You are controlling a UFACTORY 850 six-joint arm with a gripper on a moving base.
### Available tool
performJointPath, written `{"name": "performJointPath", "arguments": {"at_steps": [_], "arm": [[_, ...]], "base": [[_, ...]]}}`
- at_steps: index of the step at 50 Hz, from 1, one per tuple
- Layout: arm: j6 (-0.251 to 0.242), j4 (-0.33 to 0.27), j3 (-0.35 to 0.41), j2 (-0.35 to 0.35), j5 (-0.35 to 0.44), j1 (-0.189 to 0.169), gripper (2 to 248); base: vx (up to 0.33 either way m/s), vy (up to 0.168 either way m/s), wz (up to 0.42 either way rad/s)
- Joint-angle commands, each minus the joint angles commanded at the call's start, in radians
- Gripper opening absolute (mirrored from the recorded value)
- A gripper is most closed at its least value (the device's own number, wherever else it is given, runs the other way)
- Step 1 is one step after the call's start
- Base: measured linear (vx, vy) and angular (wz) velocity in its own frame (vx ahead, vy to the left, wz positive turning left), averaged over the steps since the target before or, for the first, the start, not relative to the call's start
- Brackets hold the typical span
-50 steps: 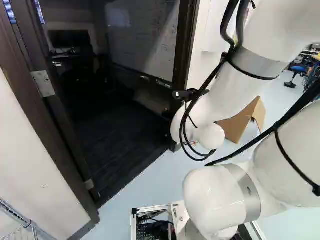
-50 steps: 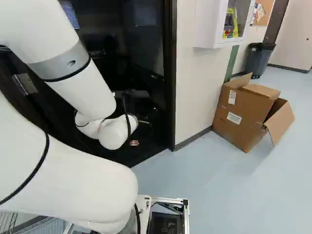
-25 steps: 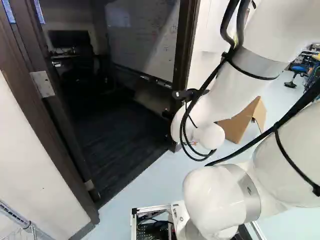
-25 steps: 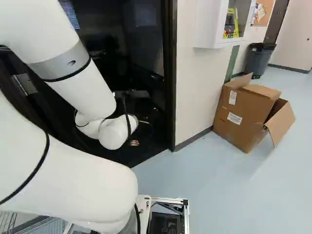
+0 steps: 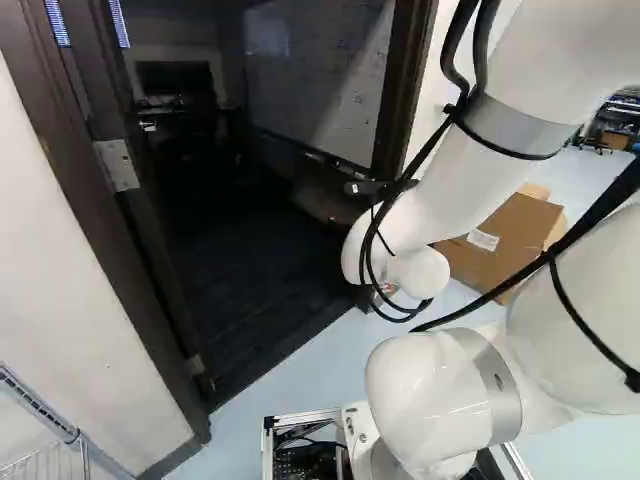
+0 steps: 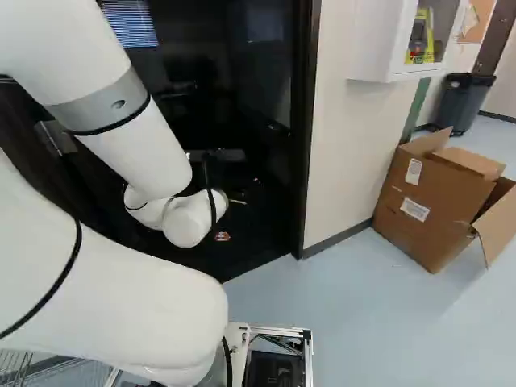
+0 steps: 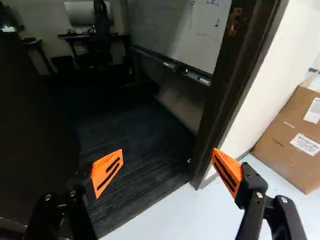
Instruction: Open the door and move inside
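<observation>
Plainly, the opening step looks done, and we judge that going in is the step in hand. In the left base view, the door (image 5: 95, 70) seems swung inward on its hinge (image 5: 117, 165), with dark carpet (image 5: 250, 270) beyond the threshold, while our arm (image 5: 490, 170) stands towards the far post (image 5: 405, 90) and a cardboard box (image 5: 510, 235) sits outside by the wall. In the right base view, the arm's outer end shows against the dark doorway (image 6: 218, 105), the wall (image 6: 343, 121) just beside it; the jaws are hidden from us there. In the wrist view, the jaws stand wide apart with nothing held; the door's broad dark side lies beyond one orange pad (image 7: 107, 171), and the other pad (image 7: 227, 170) points at the foot of the post, though we can't tell how near. Next, we should turn the base to line up with the carpet and roll in slowly, keeping the arm off the post; swinging wide could catch the elbow or nudge the door back.
</observation>
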Motion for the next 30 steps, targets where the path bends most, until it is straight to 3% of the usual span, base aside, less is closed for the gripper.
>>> {"name": "performJointPath", "arguments": {"at_steps": [12, 30], "arm": [[0.0, 0.0, 0.0, 0.0, 0.0, 0.0, 247], [0.0, 0.0, 0.0, 0.0, 0.0, 0.0, 247]], "base": [[0.132, 0.048, 0.216], [0.15, 0.008, 0.014]]}}
